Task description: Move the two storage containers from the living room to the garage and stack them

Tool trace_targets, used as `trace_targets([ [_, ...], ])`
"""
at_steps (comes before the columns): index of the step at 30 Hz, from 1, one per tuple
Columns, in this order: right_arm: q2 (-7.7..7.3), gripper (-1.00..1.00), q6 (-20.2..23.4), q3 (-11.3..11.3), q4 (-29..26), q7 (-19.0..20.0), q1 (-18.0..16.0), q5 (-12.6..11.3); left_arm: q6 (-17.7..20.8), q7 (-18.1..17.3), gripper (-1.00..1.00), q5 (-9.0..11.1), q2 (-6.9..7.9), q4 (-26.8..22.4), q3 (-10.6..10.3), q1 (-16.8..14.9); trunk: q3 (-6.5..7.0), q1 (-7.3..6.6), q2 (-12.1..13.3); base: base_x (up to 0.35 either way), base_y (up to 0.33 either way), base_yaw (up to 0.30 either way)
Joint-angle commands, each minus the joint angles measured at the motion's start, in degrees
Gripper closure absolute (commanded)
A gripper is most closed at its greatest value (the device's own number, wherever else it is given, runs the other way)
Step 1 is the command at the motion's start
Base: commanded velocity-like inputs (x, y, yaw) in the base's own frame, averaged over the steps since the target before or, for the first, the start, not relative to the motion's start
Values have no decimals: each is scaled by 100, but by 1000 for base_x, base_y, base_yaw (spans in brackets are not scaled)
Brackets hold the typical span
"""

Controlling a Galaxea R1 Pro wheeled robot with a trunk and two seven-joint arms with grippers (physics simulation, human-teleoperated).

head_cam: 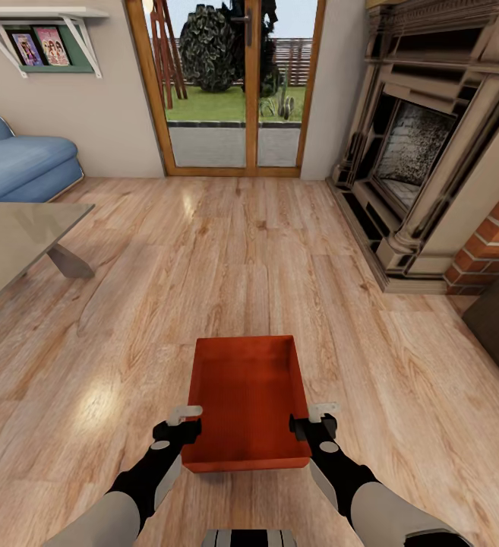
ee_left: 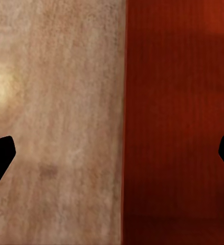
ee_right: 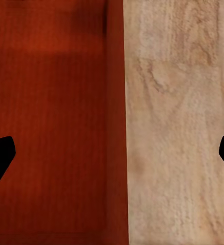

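One orange-red storage container (head_cam: 247,399), rectangular, lidless and thin-walled, sits on the light wood-plank floor (head_cam: 279,251) between both hands. The left hand (head_cam: 179,425) and right hand (head_cam: 315,420) straddle its side walls, fingers spread wide, gripping nothing.

Bright and even all over the room, with daylight behind the glass doors (head_cam: 234,87). Soft white shine on the wood floor (head_cam: 97,406) left of the orange-red bin (head_cam: 245,399), and a paler streak of shine nearer the doors. Hardly any shadow under the bin. Straight lines leaning outward far from the bin, at the picture's sides. Close up, blurry and smeared: bin wall (ee_left: 178,122) and floor planks (ee_right: 178,127) fuzzy.
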Motion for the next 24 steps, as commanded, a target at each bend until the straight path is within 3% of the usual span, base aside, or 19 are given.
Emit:
trace_targets([
  [1, -1, -100, 2, 36, 6, -51, -4, 43, 3, 19, -100, -13, -3, 2, 8, -1, -4, -1, -1, 0, 0, 0],
  [8, -5, -100, 2, 34, 6, -51, 0, 43, 4, 25, -100, -15, -4, 13, 7, -1, -4, -1, -1, 0, 0, 0],
  [24, -10, -100, 2, 34, 6, -51, -2, 43, 1, 30, -100, -15, -8, 17, 6, -1, -291, 350, -643, 0, 0, 0],
])
